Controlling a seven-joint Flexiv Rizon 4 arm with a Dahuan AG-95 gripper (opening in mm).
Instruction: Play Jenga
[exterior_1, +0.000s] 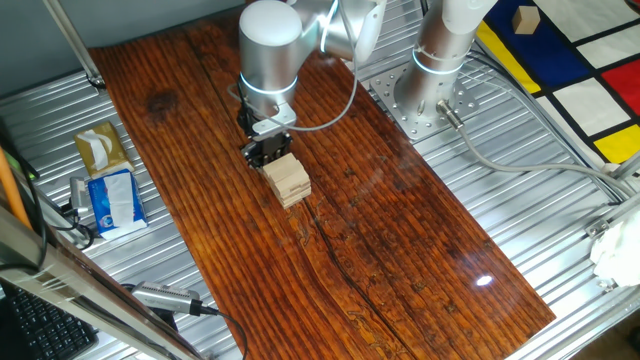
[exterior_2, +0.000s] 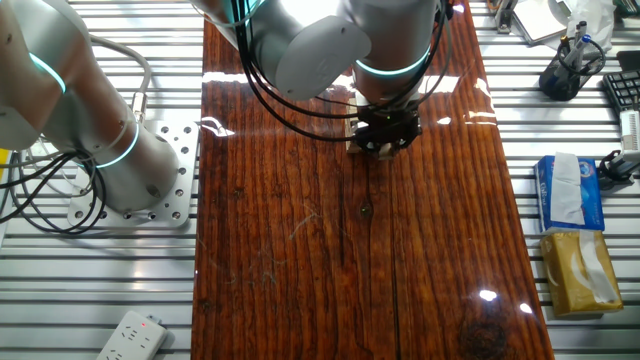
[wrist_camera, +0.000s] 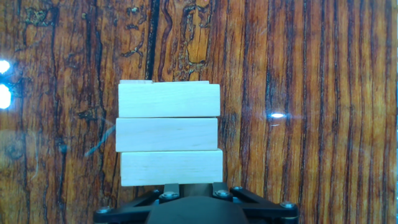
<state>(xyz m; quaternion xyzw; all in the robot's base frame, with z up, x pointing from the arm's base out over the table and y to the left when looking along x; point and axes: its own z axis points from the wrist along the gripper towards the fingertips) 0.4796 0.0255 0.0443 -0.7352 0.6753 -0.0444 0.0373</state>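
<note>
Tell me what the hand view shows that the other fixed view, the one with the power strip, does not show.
Only the hand view shows the top of the Jenga tower: three pale blocks side by side. Only the other fixed view shows the arm's base, a power strip, and two tissue packs, while the gripper hides most of the tower. Both show the wooden tabletop.

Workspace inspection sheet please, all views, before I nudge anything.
Surface: dark wooden board on slatted metal table, bare around the tower.
Job's things: Jenga tower, top layer of three blocks side by side; no loose blocks seen.
Clutter: blue-and-white tissue packet, tan tissue pack, power strip.
Grippers: gripper right at the tower; fingers hidden.
Cables: black cables along the arm.
Surroundings: coloured mat with wooden cube.
</note>
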